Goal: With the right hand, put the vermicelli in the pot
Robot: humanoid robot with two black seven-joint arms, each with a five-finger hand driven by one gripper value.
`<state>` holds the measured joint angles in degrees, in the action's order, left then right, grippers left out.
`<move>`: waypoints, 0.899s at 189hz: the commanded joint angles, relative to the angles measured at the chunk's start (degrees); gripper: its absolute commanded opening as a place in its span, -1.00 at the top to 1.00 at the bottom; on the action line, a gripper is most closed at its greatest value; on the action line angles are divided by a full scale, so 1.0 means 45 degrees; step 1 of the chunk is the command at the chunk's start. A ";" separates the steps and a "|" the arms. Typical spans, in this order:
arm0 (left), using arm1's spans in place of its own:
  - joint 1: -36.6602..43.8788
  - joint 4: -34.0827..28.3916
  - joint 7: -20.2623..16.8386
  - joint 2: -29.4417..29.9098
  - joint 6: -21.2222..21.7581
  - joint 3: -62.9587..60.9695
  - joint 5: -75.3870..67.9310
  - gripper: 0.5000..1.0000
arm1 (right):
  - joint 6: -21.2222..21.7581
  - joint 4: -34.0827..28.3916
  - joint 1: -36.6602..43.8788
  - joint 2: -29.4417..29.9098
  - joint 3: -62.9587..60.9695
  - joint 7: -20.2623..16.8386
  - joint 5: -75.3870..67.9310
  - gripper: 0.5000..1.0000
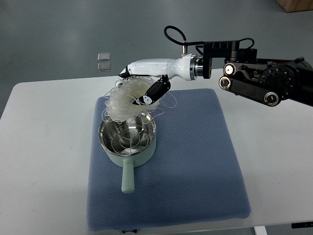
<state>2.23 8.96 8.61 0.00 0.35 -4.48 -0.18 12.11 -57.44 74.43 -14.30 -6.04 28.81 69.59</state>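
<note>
Robot hand point(142, 83) grips vermicelli point(124, 100) — fingertips partly buried.

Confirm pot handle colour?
Pale mint green, matching the pot outer wall; the handle shows clearest in the top view, pointing toward the camera.

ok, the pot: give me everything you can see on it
The pot is a small saucepan: pale mint-green outside, shiny steel-looking inside, with a straight green handle pointing toward the camera. It stands upright, lidless, on the left part of the blue mat. Thin wire-like lines cross its floor; what they are I cannot tell. The vermicelli, held by the right hand, hangs over its far rim, loose strands trailing down to the rim.
</note>
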 commanded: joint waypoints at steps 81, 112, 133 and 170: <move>-0.0008 0.0002 0.0000 0.0000 0.0001 0.0000 0.0000 -1.00 | 0.0025 0.0363 -0.0523 0.0424 0.0386 -0.0288 -0.0231 -0.59; 0.0011 0.0002 0.0000 0.0000 0.0001 0.0000 0.0000 -1.00 | -0.0034 0.0441 -0.0777 0.0072 0.0054 -0.0249 -0.0758 -0.62; -0.0008 0.0002 0.0000 0.0000 0.0001 0.0000 0.0000 -1.00 | 0.0122 0.0441 -0.0914 -0.0494 -0.0278 -0.0288 -0.1754 -0.62; 0.0011 0.0002 0.0000 0.0000 0.0001 0.0000 0.0000 -1.00 | 0.1665 0.0499 -0.1402 -0.1569 -0.0688 -0.0562 -0.5387 -0.62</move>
<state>2.23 8.96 8.61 0.00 0.34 -4.48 -0.18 16.04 -55.37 69.69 -18.99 -8.24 27.38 54.34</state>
